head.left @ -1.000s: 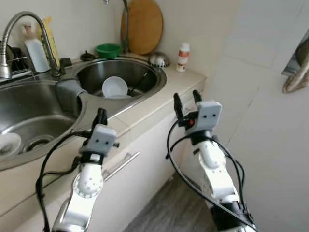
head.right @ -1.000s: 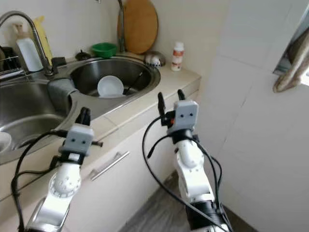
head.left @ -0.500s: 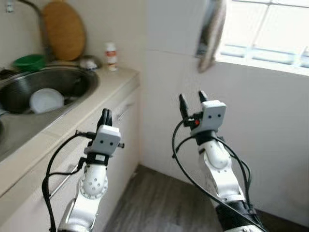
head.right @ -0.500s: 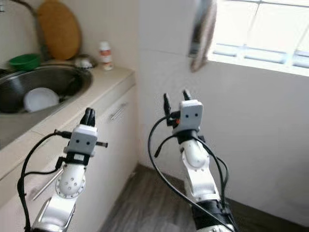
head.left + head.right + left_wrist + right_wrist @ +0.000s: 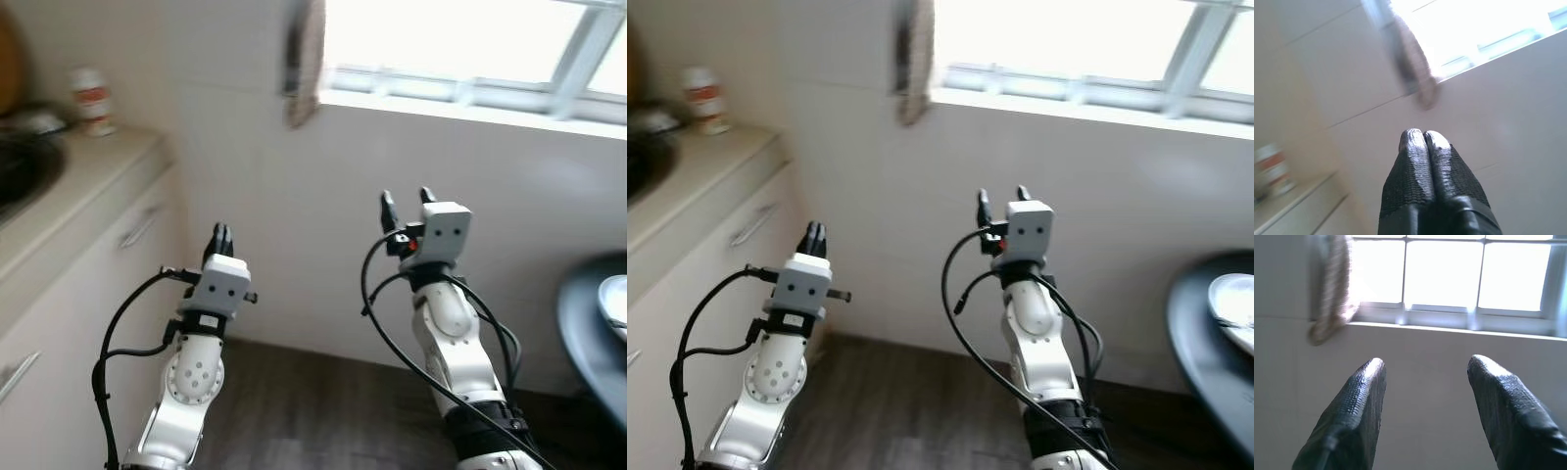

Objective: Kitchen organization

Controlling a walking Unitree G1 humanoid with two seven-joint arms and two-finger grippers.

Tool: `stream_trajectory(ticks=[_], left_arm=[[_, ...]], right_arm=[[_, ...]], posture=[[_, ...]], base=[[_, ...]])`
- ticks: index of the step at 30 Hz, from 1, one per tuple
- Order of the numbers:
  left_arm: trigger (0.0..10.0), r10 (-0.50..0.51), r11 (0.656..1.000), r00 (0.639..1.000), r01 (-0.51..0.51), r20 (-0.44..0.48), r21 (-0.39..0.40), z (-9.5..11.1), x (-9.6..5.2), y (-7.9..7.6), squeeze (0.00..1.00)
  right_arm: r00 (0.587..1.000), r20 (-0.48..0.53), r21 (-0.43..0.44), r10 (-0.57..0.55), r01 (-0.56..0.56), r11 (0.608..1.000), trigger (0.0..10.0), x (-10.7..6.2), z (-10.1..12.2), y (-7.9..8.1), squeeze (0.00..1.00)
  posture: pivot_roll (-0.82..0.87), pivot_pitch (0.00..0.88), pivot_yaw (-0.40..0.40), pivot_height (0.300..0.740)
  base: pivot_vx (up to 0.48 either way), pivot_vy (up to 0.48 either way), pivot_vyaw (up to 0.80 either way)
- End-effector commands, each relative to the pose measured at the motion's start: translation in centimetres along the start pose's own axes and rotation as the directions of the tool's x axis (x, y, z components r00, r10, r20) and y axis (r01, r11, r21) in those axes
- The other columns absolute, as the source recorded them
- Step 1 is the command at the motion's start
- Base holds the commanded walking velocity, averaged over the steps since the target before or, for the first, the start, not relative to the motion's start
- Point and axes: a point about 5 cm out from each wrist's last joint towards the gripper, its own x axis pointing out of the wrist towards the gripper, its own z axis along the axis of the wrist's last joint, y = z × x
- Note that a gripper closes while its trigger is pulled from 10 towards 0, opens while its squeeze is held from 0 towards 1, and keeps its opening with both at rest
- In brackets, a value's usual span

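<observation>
- The tabletop [image 5: 69,186] with its cabinet front sits at the far left edge, a small bottle [image 5: 90,101] standing on it near the wall; a second ago the sink and its white bowl were in the middle of the head views, so the camera has swung right and away from them.
- A cloth [image 5: 304,59] hangs on the tiled wall beside the window [image 5: 470,44], blurred by the turn.
- The left gripper [image 5: 222,238] is raised before the wall, its fingers [image 5: 1422,147] pressed together on nothing.
- The right gripper [image 5: 408,203] is held up at the same height, its fingers [image 5: 1369,382] spread apart and empty, pointing at the window sill.
- A dark round table [image 5: 588,333] has come in at the far right, a white dish [image 5: 615,299] resting on it at the picture's edge.
- Judgement: with both grippers empty, the robot looks to be leaving the sink for the table; the dish there may be the next thing to collect.
</observation>
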Motion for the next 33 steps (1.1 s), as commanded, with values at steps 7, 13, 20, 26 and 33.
stream_trajectory(ticks=[7,13,20,26,33], left_arm=[[10.0,-0.004,1.000,1.000,0.004,0.009,-0.012,0.2,0.2,-0.3,0.00],[10.0,-0.004,1.000,1.000,0.004,0.007,-0.011,0.1,0.2,-0.3,0.00],[10.0,-0.002,1.000,1.000,0.002,-0.013,-0.017,-0.3,0.1,-0.4,0.00],[10.0,-0.005,1.000,1.000,0.004,-0.030,-0.020,-0.6,0.0,-0.3,0.00],[10.0,-0.008,1.000,0.999,0.007,-0.036,-0.030,-0.7,-0.1,-0.4,0.00]], right_arm=[[1.000,-0.013,-0.019,-0.017,0.017,1.000,10.0,0.2,-0.1,-0.5,0.00],[1.000,-0.018,-0.022,-0.024,0.023,0.999,10.0,0.2,-0.1,-0.5,0.00],[0.999,-0.037,-0.035,-0.028,0.027,0.999,10.0,0.2,-0.5,-0.6,0.00],[0.998,-0.056,-0.043,-0.031,0.029,0.999,10.0,0.0,-0.8,-0.8,0.00],[0.992,-0.125,-0.098,-0.012,-0.001,0.995,10.0,-0.3,-2.0,-0.5,0.00]], posture=[[-0.04,0.000,-0.023,0.740],[-0.04,0.000,-0.024,0.740],[-0.04,0.000,-0.021,0.740],[-0.04,0.000,-0.019,0.740],[-0.04,0.000,-0.019,0.740]], base=[[0.000,0.000,-0.80],[0.000,0.000,-0.80],[0.000,0.000,-0.80],[0.000,0.000,-0.80],[0.000,0.000,-0.11]])
